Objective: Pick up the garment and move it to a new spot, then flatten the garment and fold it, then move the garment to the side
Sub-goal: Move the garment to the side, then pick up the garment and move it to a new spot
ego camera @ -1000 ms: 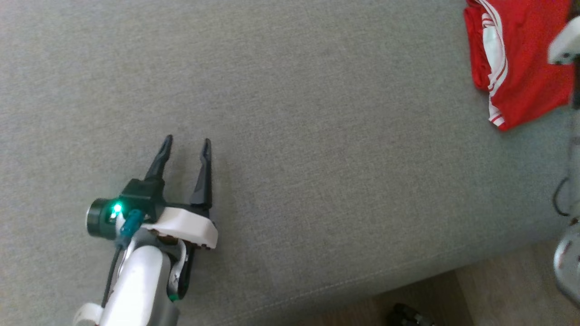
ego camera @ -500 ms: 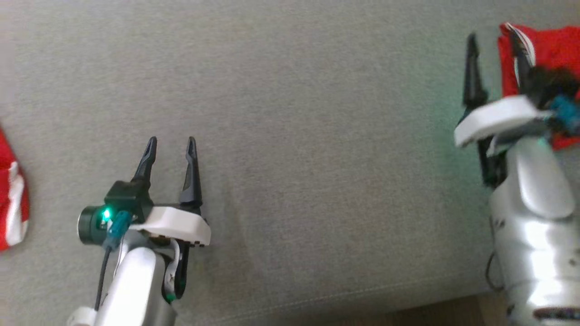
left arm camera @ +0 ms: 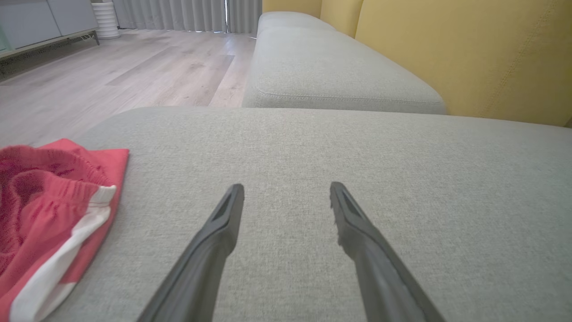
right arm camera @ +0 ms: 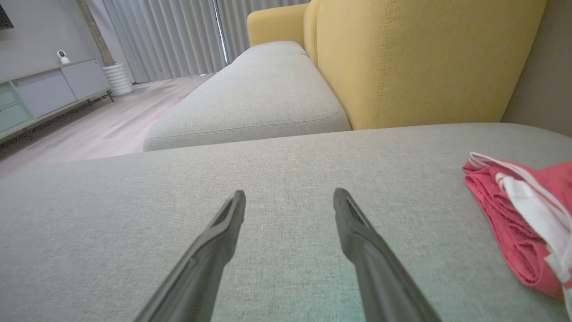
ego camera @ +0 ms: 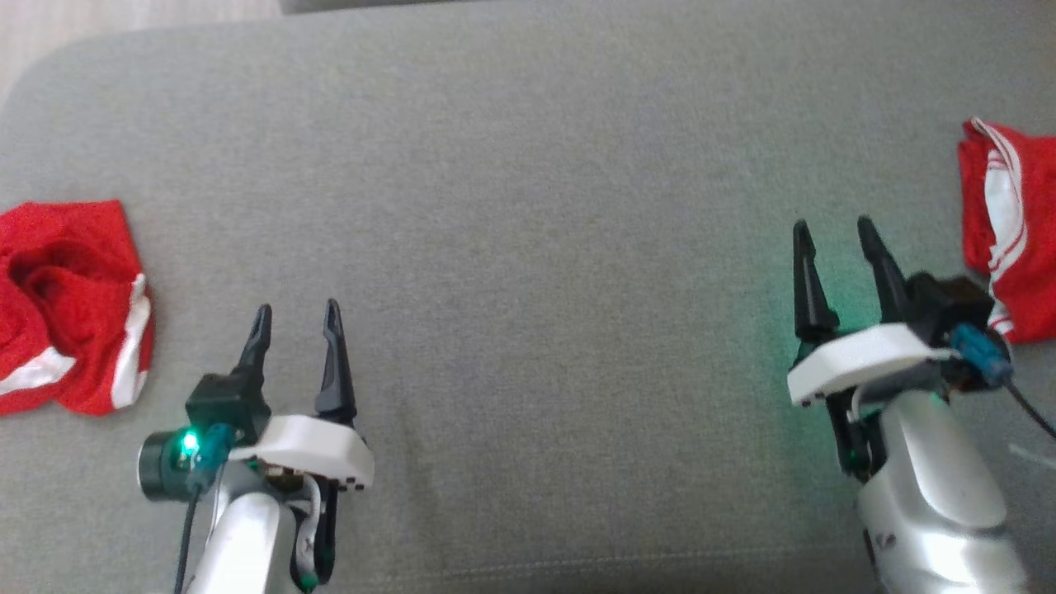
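Head view has shifted: left gripper and right gripper gape empty, crumpled garment now at left.

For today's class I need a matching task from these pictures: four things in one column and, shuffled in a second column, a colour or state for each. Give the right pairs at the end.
Column one
1. left-hand garment
2. right-hand garment
3. left end effector
4. sofa backrest

Column two
A. yellow
B. folded in layers, white stripes along one edge
C. open, holding nothing
D. crumpled in a heap, waistband gaping

Pairs: 1-D, 2-B, 3-C, 4-A
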Tool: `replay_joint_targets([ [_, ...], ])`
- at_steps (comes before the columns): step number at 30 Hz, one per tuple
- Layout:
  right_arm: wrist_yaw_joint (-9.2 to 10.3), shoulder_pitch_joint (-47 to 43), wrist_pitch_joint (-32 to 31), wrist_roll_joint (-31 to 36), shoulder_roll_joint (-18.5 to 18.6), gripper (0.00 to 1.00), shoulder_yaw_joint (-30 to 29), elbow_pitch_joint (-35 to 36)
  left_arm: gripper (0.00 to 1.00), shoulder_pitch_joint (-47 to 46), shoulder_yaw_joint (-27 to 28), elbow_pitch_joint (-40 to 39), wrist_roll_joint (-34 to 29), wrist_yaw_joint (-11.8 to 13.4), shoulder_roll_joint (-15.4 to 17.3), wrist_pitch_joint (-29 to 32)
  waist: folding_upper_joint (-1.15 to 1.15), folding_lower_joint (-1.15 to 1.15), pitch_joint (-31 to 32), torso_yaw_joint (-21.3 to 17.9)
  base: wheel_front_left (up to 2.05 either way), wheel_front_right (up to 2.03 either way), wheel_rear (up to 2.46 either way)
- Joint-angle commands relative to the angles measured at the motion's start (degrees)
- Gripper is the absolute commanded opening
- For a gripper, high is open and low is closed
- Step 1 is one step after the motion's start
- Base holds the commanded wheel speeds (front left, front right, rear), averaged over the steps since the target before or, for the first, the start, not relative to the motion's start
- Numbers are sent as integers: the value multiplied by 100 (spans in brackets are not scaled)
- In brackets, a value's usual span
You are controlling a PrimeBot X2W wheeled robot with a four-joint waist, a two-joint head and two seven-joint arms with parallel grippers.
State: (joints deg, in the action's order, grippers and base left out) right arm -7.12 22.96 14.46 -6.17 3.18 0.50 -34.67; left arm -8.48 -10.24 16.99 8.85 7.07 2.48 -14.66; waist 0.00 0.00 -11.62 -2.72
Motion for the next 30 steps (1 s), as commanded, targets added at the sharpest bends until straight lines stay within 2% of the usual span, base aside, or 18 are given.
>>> replay_joint_targets([
  [1, -36, -11, 53, -98, -29, 100, 129, 184, 100, -46, 185, -141, 49, 10, 40, -34, 0, 0, 141, 109, 0, 0, 0],
  [18, -36, -790, 53, -279, -30, 100, 362, 418, 100, 472, 309, -98, 65, 54, 40, -34, 0, 0, 914, 175, 0, 0, 0],
  [30, -36, -801, 53, -298, -30, 100, 451, 480, 100, 441, 255, -112, 103, 63, 40, -34, 0, 0, 765, 333, 0, 0, 0],
])
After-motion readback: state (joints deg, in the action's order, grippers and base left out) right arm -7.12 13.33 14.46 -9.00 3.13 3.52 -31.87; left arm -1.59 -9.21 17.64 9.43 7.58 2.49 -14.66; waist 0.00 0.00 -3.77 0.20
